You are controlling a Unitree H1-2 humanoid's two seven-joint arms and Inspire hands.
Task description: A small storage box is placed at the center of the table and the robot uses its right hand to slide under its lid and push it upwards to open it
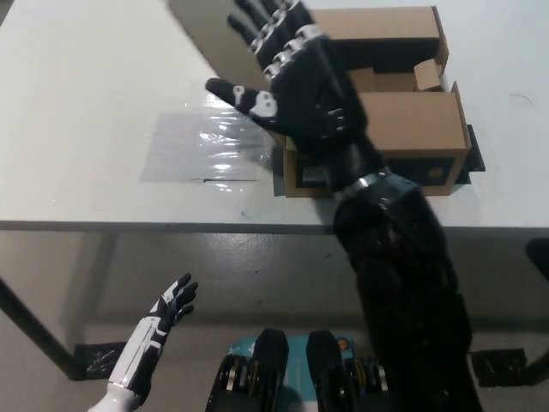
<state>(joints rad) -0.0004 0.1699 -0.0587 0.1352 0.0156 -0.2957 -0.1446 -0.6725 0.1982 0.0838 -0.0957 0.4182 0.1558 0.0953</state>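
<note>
**Lid-lift step: right hand raised over the box, lid looks up**

Storage box [403, 142] is a brown cardboard carton at upper right-centre of the frame, sitting near the front edge of the white table [77, 112]. A large brown panel, which I read as the lid [210, 39], stands tilted at top centre, behind the hand. Smaller flaps on the box top look parted, with a gap between them.

Right hand [296, 86] is upper centre, back to camera, fingers spread apart and holding nothing. It overlaps the box's left part. Fingertips are up near the panel; can't tell if they touch it.

Left hand [167, 313] rests at lower left, below table level, fingers loosely apart, empty.

A clear plastic sheet [206, 146] lies flat on the table, just left of the box.

Judgement: push-up phase, late. Lid appears mostly open. Next move likely needs a continued upward and backward push until the lid stays put, then a clean withdrawal without dragging the box toward the table edge.
</note>
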